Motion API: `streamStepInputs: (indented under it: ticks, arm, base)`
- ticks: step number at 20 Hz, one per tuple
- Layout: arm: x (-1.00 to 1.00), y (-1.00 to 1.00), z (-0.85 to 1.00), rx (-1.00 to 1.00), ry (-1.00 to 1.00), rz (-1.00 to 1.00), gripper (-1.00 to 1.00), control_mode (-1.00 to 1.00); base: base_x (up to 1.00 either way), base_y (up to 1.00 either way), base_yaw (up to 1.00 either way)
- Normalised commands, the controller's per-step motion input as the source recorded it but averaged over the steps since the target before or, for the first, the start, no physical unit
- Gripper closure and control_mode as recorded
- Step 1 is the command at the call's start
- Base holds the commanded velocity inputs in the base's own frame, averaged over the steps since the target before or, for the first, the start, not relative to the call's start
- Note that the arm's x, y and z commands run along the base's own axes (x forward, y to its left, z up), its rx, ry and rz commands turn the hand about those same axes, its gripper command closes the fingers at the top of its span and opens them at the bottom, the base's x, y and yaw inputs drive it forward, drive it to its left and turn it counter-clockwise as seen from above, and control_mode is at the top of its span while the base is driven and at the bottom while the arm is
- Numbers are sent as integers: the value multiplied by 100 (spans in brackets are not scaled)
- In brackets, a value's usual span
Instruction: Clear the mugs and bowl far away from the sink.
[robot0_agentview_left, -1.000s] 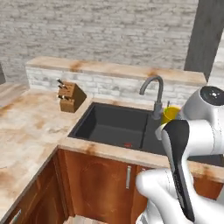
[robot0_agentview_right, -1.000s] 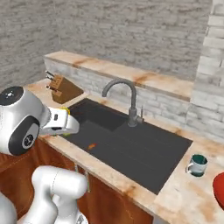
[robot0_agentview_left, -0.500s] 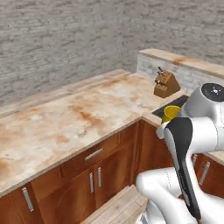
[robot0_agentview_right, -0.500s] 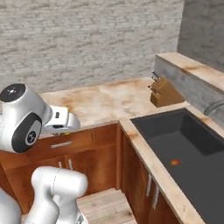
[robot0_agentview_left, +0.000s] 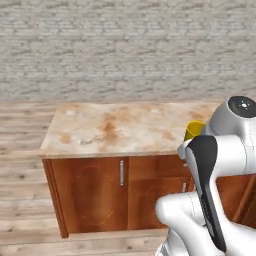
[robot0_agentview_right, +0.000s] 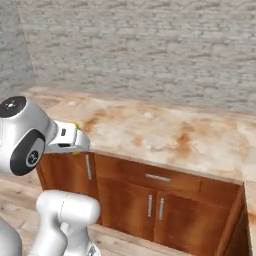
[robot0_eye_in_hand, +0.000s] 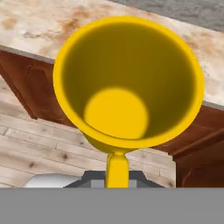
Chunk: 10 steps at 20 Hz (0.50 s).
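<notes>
Yellow mug (robot0_eye_in_hand: 129, 83) sits pinched in the end effector (robot0_eye_in_hand: 116, 173), fingertips seen on either side of its handle.

A long surface (robot0_agentview_left: 115, 127) of pale marbled stone with rusty-brown blotches is seen against a grey brick wall (robot0_agentview_left: 125, 45); nothing is seen lying on its visible top in the left base view, nor in the right base view, where the same surface (robot0_agentview_right: 165, 132) stretches across the picture; it is carried by reddish-brown wooden cabinets (robot0_agentview_left: 100, 190) with slim metal handles (robot0_agentview_left: 121, 172); a drawer front and two doors are shown below it in the right base view (robot0_agentview_right: 155, 200); a floor (robot0_agentview_left: 25, 150) of pale wooden planks is laid beside and in front of the cabinets; the stone edge (robot0_eye_in_hand: 26, 30) and the planked floor (robot0_eye_in_hand: 39, 148) are also seen in the hand view.
</notes>
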Motion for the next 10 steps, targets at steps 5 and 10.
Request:
streamStepInputs:
  ticks: [5,10]
  arm:
    - [0,0,0,0,0,0,100,100]
    - [0,0,0,0,0,0,100,100]
  base:
    - [0,21,100]
    - [0,21,100]
